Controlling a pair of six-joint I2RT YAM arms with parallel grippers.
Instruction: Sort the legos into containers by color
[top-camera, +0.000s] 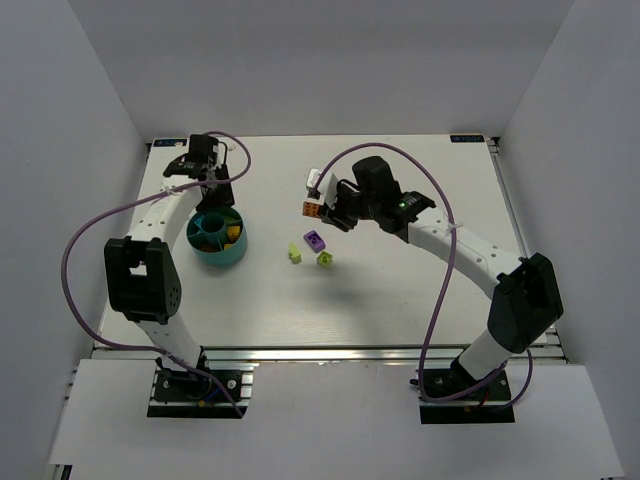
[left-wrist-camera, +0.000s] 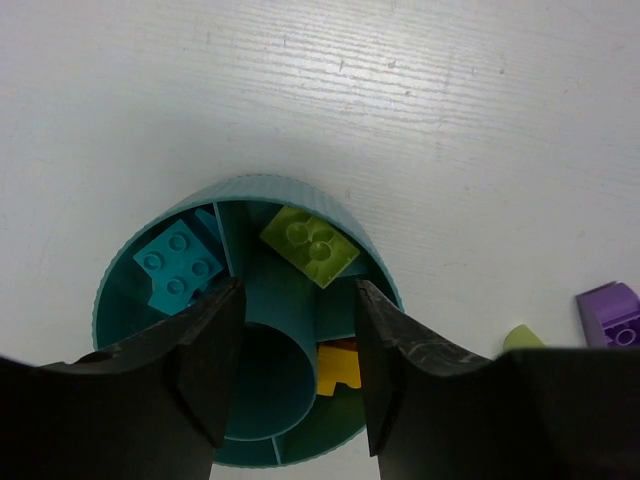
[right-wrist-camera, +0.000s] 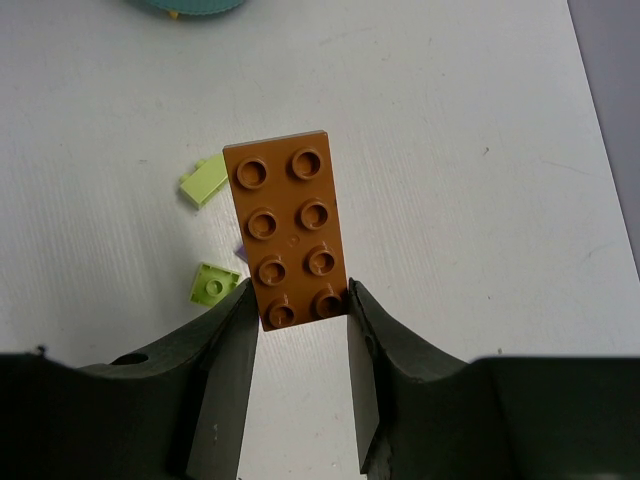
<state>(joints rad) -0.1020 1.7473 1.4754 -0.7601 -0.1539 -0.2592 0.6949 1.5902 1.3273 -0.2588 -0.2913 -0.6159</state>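
White table (top-camera: 400, 300). Teal bowl (top-camera: 215, 263) at left; cyan brick (left-wrist-camera: 177, 265), lime brick (left-wrist-camera: 310, 245) and yellow brick (left-wrist-camera: 338, 368) in separate compartments. Over it, left gripper (left-wrist-camera: 295, 300), jaws apart, seemingly empty. At centre, right gripper (right-wrist-camera: 298, 300) clamps brown brick (right-wrist-camera: 288, 225). Loose nearby: purple brick (top-camera: 315, 239), two lime bits (top-camera: 294, 254).

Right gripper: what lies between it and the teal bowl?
Top view: a purple brick, a lime green brick and a second lime brick lie loose there, near the right gripper; bare table from them to the teal bowl.
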